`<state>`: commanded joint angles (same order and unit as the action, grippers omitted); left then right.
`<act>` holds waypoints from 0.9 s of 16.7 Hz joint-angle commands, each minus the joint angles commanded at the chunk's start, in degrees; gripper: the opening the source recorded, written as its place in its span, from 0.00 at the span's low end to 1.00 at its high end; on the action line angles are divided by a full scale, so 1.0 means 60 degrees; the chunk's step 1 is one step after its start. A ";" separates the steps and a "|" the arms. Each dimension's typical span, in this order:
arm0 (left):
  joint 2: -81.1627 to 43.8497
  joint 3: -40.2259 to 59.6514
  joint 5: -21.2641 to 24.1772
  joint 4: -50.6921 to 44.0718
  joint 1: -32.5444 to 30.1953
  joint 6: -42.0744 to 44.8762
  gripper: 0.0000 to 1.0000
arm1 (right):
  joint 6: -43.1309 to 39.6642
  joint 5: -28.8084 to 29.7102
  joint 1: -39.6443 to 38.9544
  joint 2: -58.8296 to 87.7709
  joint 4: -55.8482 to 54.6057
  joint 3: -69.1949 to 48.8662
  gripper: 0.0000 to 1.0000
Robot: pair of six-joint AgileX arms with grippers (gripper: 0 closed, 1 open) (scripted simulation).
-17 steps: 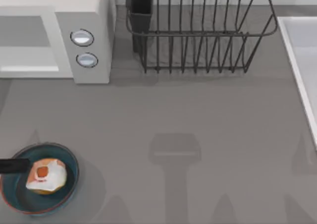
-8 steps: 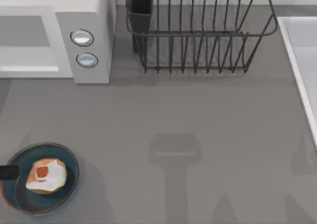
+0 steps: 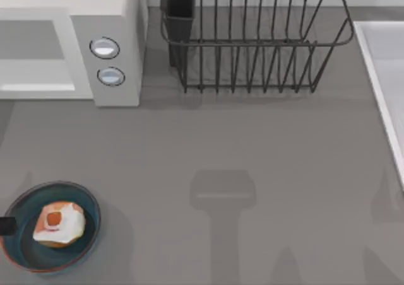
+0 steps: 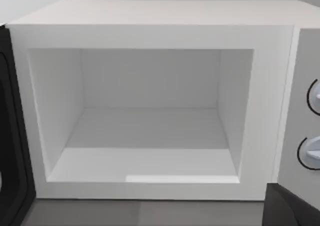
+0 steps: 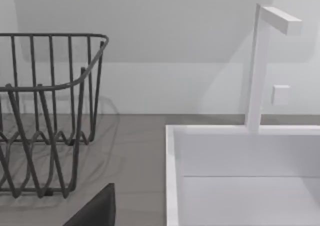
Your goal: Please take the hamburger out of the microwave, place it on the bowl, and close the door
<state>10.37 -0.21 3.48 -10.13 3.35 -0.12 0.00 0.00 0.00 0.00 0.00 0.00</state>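
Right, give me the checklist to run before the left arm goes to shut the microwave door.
1. Hamburger sits in the bowl: ok.
2. Microwave cavity holds nothing: ok.
3. Door closed: not ok, it stands swung open beside the cavity.
4. Left gripper off the hamburger: ok, it is at the bowl's left rim, apart from it.
5. Left gripper's finger state: cannot tell.
6. Path from bowl to microwave front free of objects: ok in the top view.

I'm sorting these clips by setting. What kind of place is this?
Most likely a kitchen counter, in a rendered simulation. A microwave stands open and empty at the back left, a wire dish rack sits beside it, and a white sink with a faucet lies at the right.
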 joint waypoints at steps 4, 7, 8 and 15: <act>-0.0598 0.0573 0.0259 -0.0268 0.0415 0.0379 0.00 | 0.0000 0.0000 0.0000 0.0000 0.0000 0.0000 1.00; -0.2111 0.1876 0.0850 -0.0869 0.1362 0.1249 0.00 | 0.0000 0.0000 0.0000 0.0000 0.0000 0.0000 1.00; -0.2814 0.2434 0.1101 -0.1122 0.1766 0.1621 0.00 | 0.0000 0.0000 0.0000 0.0000 0.0000 0.0000 1.00; -0.9475 0.7202 0.3206 -0.3190 0.5168 0.4782 0.00 | 0.0000 0.0000 0.0000 0.0000 0.0000 0.0000 1.00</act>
<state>-46.48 43.00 22.72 -29.27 34.36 28.57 0.00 0.00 0.00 0.00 0.00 0.00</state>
